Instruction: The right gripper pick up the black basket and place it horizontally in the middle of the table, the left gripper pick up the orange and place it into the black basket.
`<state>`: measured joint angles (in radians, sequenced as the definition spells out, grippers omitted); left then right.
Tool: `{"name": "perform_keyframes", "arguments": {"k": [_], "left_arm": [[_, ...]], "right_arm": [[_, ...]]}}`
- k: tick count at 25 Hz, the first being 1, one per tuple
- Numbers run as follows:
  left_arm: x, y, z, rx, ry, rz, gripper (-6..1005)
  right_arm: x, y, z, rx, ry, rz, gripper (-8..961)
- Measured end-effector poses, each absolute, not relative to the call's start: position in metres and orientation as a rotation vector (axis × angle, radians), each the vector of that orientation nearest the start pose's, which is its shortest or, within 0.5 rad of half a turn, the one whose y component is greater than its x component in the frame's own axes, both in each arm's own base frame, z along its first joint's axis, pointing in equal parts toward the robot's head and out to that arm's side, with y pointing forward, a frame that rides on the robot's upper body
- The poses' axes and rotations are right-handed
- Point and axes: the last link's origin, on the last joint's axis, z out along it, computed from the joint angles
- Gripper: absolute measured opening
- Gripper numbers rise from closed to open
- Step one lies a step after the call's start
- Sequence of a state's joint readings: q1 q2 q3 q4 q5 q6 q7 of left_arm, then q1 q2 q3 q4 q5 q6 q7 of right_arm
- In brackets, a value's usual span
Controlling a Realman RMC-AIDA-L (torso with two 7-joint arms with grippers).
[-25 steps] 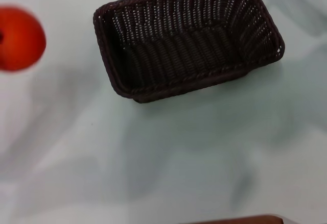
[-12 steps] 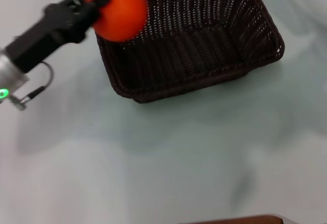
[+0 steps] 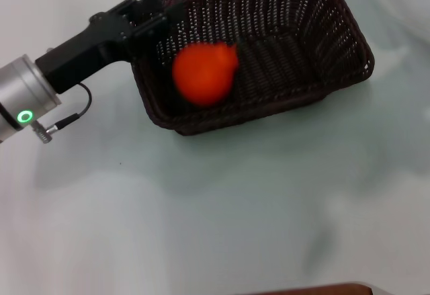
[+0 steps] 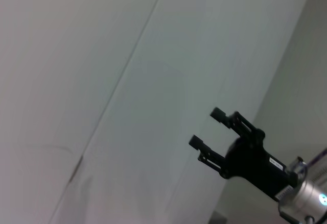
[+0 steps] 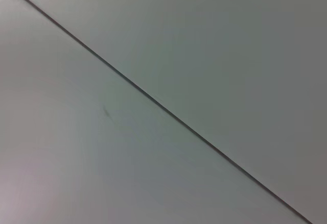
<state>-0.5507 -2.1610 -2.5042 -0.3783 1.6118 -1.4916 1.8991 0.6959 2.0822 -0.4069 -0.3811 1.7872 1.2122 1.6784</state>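
black wicker basket sits on the white table, long side across. the orange lies free inside it, toward the robot's-left end, apart from the left gripper, which hovers at that end's rim with fingers apart and empty. judged: release step. you lift straight up, clear of the braided rim, without nudging the basket. right gripper is spread open, away from the work.

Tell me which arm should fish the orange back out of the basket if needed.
Left. The left gripper is at the black basket's rim beside the orange; the right gripper is away from it.
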Motion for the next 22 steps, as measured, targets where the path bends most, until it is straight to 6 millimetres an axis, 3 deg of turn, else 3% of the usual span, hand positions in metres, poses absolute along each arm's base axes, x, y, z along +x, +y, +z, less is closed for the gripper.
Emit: {"name": "perform_keyframes", "arguments": {"k": [5,9,15,22], "left_arm": [[-0.24,0.323,-0.023,-2.285,-0.773,-1.324,734],[-0.254,0.314,0.002,-2.13,-0.744,-1.415,878],[-0.288,0.284,0.043,-1.796,-0.624,-1.49,895],[-0.327,0.236,0.074,-1.389,-0.458,-1.411,887]], "right_arm": [[0.238,0.422,0.055,-1.047,-1.468,-0.626,808],[0.238,0.423,0.057,-1.013,-1.488,-0.662,808],[0.242,0.421,0.061,-0.926,-1.519,-0.757,808],[0.249,0.405,0.072,-0.63,-1.537,-1.005,808]]}}
